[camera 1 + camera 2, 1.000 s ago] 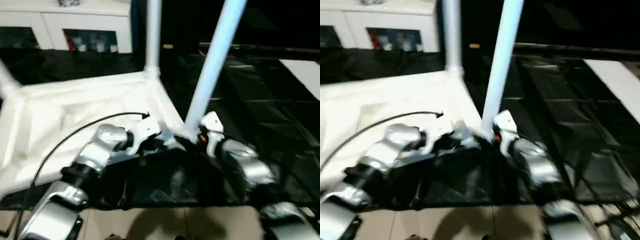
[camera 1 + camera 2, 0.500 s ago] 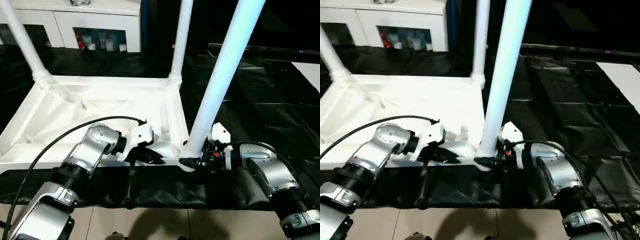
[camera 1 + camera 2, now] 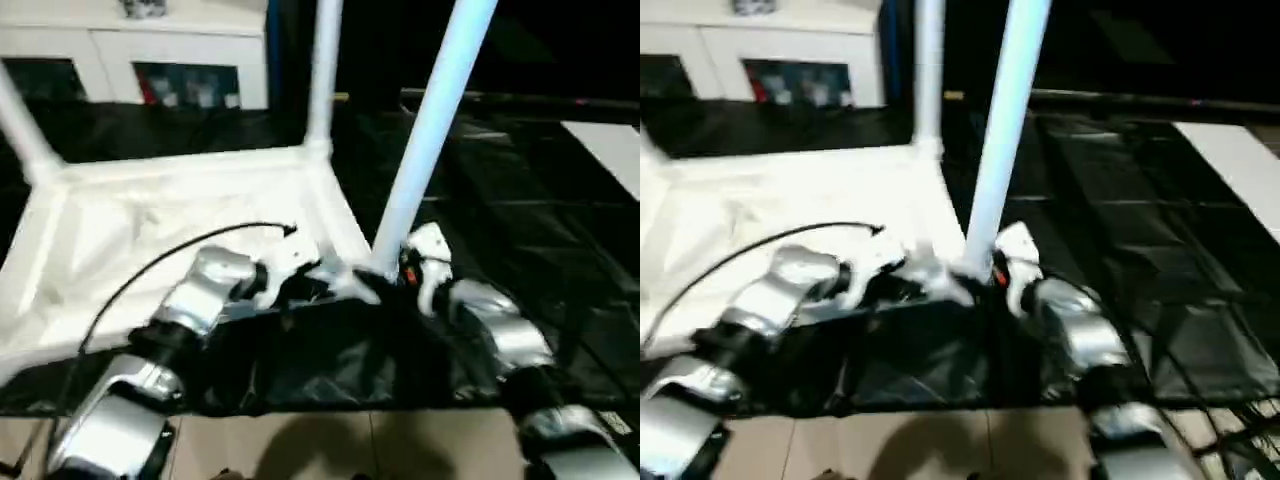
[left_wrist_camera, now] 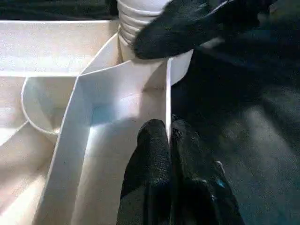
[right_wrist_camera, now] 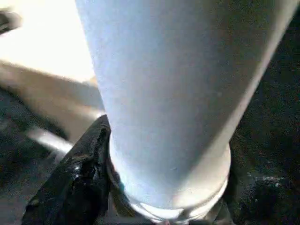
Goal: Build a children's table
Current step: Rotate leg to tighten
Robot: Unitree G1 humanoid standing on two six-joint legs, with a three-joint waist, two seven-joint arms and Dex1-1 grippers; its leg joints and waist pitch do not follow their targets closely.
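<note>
The children's table lies upside down, its white ribbed top (image 3: 150, 220) on a black sheet. Three white legs stand in corner sockets: far left (image 3: 20, 130), far right (image 3: 322, 70) and near right (image 3: 425, 140). My left gripper (image 3: 325, 285) is at the near rim beside that corner. In the left wrist view its fingers (image 4: 154, 150) are shut on a thin rib of the top (image 4: 117, 93). My right gripper (image 3: 390, 272) wraps the base of the near right leg (image 5: 178, 93), one black finger (image 5: 77, 176) pressed against it.
A black sheet (image 3: 520, 200) covers the floor under and to the right of the table. A white cabinet (image 3: 150, 50) stands at the back left and a white panel (image 3: 610, 150) lies at the far right. A black cable (image 3: 150, 270) arcs over my left forearm.
The whole picture has swung and tilted, so the camera moved. Both grippers stay at the near right corner, the left on the rib and the right at the leg's base.
</note>
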